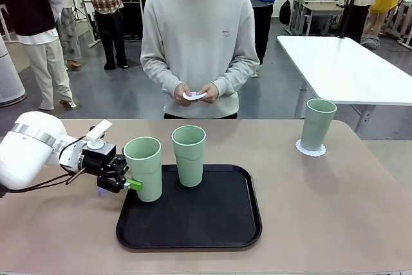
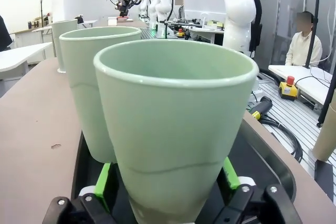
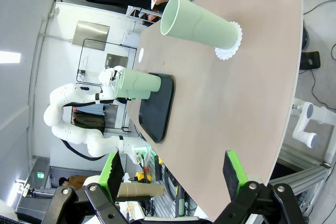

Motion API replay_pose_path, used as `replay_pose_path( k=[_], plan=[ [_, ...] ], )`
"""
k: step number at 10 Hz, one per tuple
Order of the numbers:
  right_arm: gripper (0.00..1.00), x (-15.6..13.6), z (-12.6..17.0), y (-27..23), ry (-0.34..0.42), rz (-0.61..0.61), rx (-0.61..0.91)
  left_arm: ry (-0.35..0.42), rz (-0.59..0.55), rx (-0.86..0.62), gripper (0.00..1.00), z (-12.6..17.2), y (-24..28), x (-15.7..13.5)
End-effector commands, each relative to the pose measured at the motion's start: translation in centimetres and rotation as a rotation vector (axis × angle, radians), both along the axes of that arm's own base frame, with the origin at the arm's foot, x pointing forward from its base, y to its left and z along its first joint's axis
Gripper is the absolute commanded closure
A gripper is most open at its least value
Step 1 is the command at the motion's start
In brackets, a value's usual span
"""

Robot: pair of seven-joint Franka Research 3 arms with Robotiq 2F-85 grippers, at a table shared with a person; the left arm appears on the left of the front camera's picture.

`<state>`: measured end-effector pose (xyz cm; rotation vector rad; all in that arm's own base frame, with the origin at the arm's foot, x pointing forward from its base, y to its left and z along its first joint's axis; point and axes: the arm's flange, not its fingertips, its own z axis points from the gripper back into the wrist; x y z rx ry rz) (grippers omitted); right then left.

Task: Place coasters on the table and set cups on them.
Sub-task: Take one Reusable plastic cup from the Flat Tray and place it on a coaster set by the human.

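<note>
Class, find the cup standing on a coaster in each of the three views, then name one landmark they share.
Front view: the cup on its coaster, right of the black tray.
Left wrist view: the cup far left, small, distant.
Right wrist view: the cup top centre, sideways in the rolled picture.
Shared landmark: the black tray.

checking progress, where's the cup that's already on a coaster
In the front view the cup stands upright on a coaster at the table's far right side, well apart from the black tray.
</note>
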<state>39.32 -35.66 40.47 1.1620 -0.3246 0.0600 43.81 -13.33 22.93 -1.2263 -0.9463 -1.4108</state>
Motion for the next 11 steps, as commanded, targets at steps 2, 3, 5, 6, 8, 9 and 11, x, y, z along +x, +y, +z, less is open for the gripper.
replay_pose_path(
  k=[2, 3, 5, 6, 8, 9, 11],
  plan=[
    [0.00, 0.0, 0.0, -0.1, 0.001, 0.010, 0.005, -0.009, 0.005, -0.009, 0.60, -0.3, -1.0, 0.5],
    [0.00, 0.0, 0.0, -0.1, 0.001, 0.010, 0.005, -0.009, 0.001, -0.010, 1.00, -0.1, -0.7, 0.4],
    [0.00, 0.0, 0.0, -0.1, 0.001, 0.010, 0.005, -0.018, -0.011, -0.020, 1.00, 0.6, 0.0, 0.0],
    [0.00, 0.0, 0.0, -0.1, 0.001, 0.010, 0.005, -0.031, -0.014, -0.027, 0.71, 1.5, 0.5, -0.4],
    [0.00, 0.0, 0.0, -0.1, 0.001, 0.010, 0.005, -0.025, 0.035, -0.031, 0.72, 6.0, 1.6, -2.1],
    [0.00, 0.0, 0.0, -0.1, 0.001, 0.010, 0.005, -0.030, 0.074, -0.051, 0.72, 10.5, 2.1, -3.6],
    [0.00, 0.0, 0.0, -0.1, 0.001, 0.010, 0.005, -0.055, 0.137, -0.068, 0.72, 17.7, 2.2, -5.7]
  ],
)
